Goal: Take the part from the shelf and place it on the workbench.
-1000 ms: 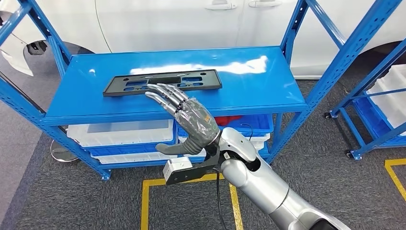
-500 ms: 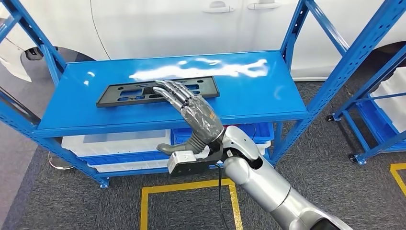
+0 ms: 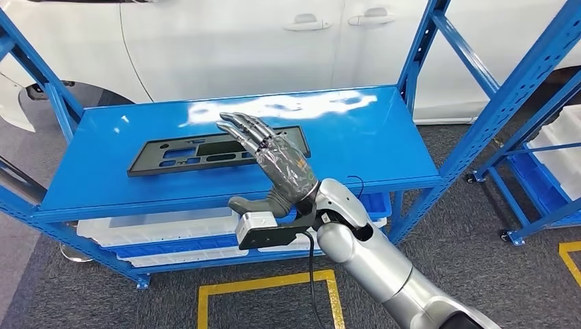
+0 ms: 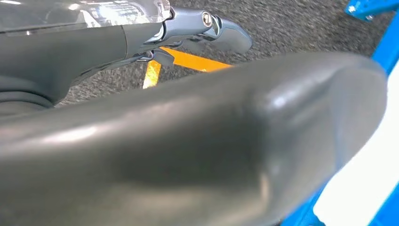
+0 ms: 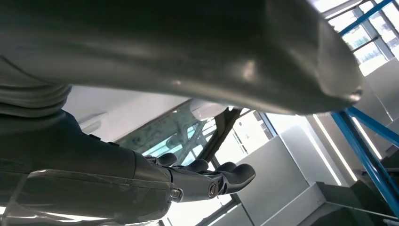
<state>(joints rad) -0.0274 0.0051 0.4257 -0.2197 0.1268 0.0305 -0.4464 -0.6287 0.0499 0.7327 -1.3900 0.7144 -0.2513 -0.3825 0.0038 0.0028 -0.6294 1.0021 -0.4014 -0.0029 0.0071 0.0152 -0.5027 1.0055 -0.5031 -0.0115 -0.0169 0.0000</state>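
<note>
Part [image 3: 218, 149], a flat black plate with cutouts, is lying on the blue shelf [image 3: 370, 133], likely stiff and light, best pinched at its near long edge, while the right hand [image 3: 274, 168] is hovering above it, fingers spread and empty.

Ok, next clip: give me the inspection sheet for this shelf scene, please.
Surface: blue shelf top, glossy, with glare.
Job's things: black part lies flat on the shelf top, not lifted.
Clutter: white bins on the lower level.
Robot hands: right robot hand open, fingers stretched over the part's right end; contact unclear. Left robot hand holds nothing that can be seen.
Cables: black cable hangs from the right wrist.
Surroundings: white car behind; yellow floor tape; second blue rack at right.
</note>
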